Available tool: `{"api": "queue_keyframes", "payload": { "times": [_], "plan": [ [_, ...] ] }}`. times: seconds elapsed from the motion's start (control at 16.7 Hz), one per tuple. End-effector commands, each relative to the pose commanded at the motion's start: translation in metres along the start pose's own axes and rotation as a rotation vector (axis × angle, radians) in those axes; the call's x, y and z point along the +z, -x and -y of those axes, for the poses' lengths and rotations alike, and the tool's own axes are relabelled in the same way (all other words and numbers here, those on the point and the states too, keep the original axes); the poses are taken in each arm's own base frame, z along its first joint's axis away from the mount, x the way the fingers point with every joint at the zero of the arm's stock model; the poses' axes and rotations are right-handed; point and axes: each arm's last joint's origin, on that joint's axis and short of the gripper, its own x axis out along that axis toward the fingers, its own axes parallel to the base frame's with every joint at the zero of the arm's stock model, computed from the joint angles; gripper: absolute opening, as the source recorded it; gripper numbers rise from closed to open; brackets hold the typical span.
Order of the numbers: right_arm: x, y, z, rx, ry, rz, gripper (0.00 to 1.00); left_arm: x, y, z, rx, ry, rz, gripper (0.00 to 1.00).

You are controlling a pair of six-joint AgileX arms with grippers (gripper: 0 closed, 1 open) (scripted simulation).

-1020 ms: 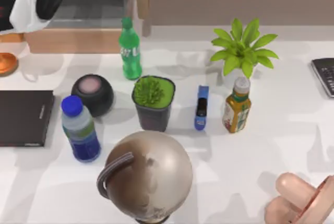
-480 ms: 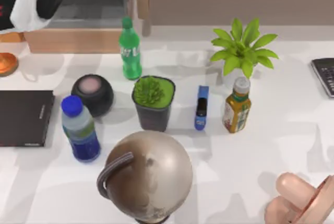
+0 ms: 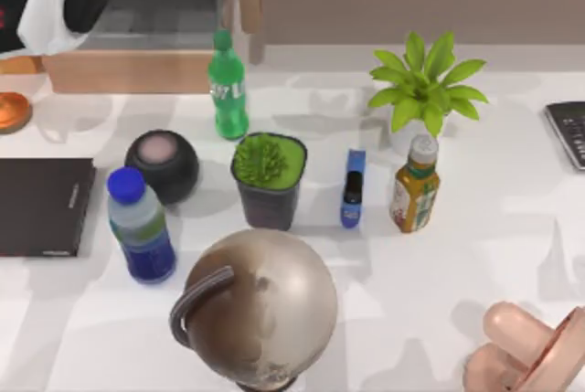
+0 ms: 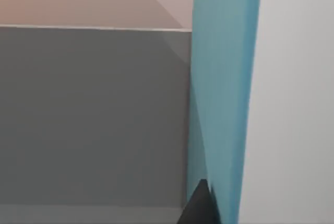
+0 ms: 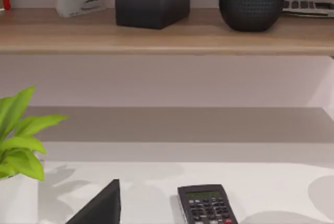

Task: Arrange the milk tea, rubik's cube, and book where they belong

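- We've got a matt white table and a smooth wooden shelf.
- Our globe looks satiny; the green bottle is glossy plastic.
- The teal book reads flat matt.

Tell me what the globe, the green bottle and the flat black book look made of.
Globe: looks like brushed metal or glossy plastic, from its soft bronze sheen; dark arc possibly metal. Green bottle: translucent plastic, judging by its see-through green body and screw cap. Flat black book: matte cover, maybe card or leatherette; no glare.

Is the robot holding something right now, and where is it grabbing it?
It cannot be told for sure. The left wrist view shows the teal book right beside a dark fingertip, but no clear grip. The right arm seems idle.
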Motion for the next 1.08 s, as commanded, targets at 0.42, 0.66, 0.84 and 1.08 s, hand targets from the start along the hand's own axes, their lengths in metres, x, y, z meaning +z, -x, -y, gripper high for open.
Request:
{"api": "queue_keyframes", "payload": {
  "times": [0.42, 0.66, 0.84, 1.08],
  "plan": [
    [0.000, 0.000, 0.000, 0.000, 0.000, 0.000, 1.00, 0.000, 0.000, 0.000, 0.000, 0.000, 0.000, 0.00],
    [0.000, 0.000, 0.000, 0.000, 0.000, 0.000, 1.00, 0.003, 0.003, 0.000, 0.002, -0.001, 0.000, 0.00],
    [0.000, 0.000, 0.000, 0.000, 0.000, 0.000, 1.00, 0.010, 0.010, 0.001, -0.002, -0.001, 0.002, 0.00],
    [0.000, 0.000, 0.000, 0.000, 0.000, 0.000, 1.00, 0.010, 0.009, 0.000, 0.000, -0.002, 0.002, 0.00]
  ]
}}
